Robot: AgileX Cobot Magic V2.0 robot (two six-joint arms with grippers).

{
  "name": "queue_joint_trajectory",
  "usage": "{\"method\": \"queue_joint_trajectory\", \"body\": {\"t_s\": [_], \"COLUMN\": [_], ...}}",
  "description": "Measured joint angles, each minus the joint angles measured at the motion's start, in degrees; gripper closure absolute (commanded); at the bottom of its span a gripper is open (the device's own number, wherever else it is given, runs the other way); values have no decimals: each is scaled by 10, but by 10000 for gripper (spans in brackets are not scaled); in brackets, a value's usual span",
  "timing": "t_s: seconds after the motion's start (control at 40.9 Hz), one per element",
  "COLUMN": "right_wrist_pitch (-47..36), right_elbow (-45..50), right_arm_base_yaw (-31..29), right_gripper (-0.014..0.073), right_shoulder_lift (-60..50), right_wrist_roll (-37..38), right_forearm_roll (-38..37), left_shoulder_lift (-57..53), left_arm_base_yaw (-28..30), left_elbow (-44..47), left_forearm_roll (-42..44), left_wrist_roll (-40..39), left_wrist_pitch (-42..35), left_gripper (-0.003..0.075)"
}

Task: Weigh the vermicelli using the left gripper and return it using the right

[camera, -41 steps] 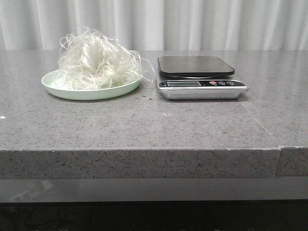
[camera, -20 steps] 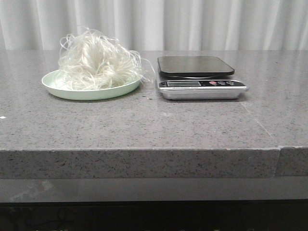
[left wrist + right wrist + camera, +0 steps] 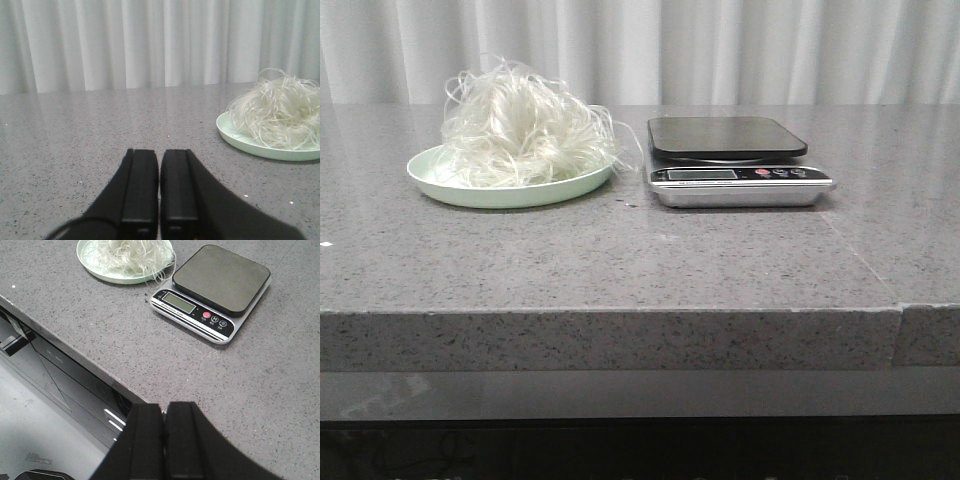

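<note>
Vermicelli (image 3: 520,128) sat heaped on pale green plate (image 3: 470,190), upper left of front frame, scale (image 3: 735,160) just beside it. My left gripper (image 3: 159,185) and right gripper (image 3: 165,437) both pressed closed, empty. Judged clump featherlight, springy, brittle, snag-prone; best pinch dense crown, deep.

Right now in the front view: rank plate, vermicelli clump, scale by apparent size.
1. pale green plate, widest
2. kitchen scale, only slightly narrower than the plate
3. vermicelli, narrowest but tallest

All sit at similar depth, so the plate-scale order is close.
</note>
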Motion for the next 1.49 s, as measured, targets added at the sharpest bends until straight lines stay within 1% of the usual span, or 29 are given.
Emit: {"method": "queue_joint_trajectory", "body": {"t_s": [0.122, 0.22, 0.367, 0.538, 0.611, 0.709, 0.929, 1.125, 1.492], "right_wrist_pitch": [0, -17, -96, -220, -265, -321, -446, -500, -513], "right_elbow": [3, 29, 111, 248, 308, 371, 476, 486, 486], "right_arm_base_yaw": [-7, -40, -135, -252, -292, -324, -347, -347, -347], "right_gripper": [435, 435, 435, 435, 435, 435, 435, 435, 435], "right_shoulder_lift": [-21, -59, -149, -251, -285, -311, -316, -316, -316], "right_wrist_roll": [0, 0, 0, 0, 0, 0, 0, 0, 0], "right_forearm_roll": [0, 0, 0, 2, 11, 26, 43, 52, 54], "left_shoulder_lift": [0, 0, 0, 0, 0, 0, 0, 0, 0], "left_arm_base_yaw": [0, 0, 0, 0, 0, 0, 0, 0, 0], "left_elbow": [0, 0, 0, 0, 0, 0, 0, 0, 0], "left_forearm_roll": [0, 0, 0, 0, 0, 0, 0, 0, 0], "left_wrist_roll": [0, 0, 0, 0, 0, 0, 0, 0, 0], "left_wrist_pitch": [0, 0, 0, 0, 0, 0, 0, 0, 0], "left_gripper": [575, 575, 575, 575, 575, 575, 575, 575, 575]}}
